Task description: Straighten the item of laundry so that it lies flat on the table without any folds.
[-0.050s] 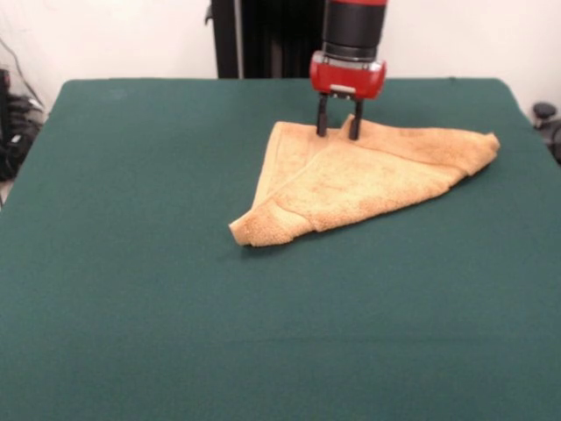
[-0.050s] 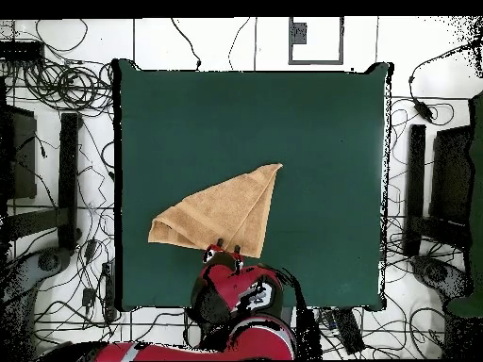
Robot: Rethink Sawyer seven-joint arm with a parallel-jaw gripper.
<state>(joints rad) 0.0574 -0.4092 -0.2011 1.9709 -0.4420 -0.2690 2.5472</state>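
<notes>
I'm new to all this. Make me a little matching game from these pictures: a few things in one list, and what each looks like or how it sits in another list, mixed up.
Things:
1. towel
2. table
3. claw
4. cables

Descriptions:
A. dark green, flat, much bigger than what lies on it
B. tangled on the white floor around the table
C. tan-orange, folded into a rough triangle
D. two dark fingers apart, pointing down at the towel's far edge, under a red housing

Pairs: 1-C, 2-A, 3-D, 4-B
</notes>
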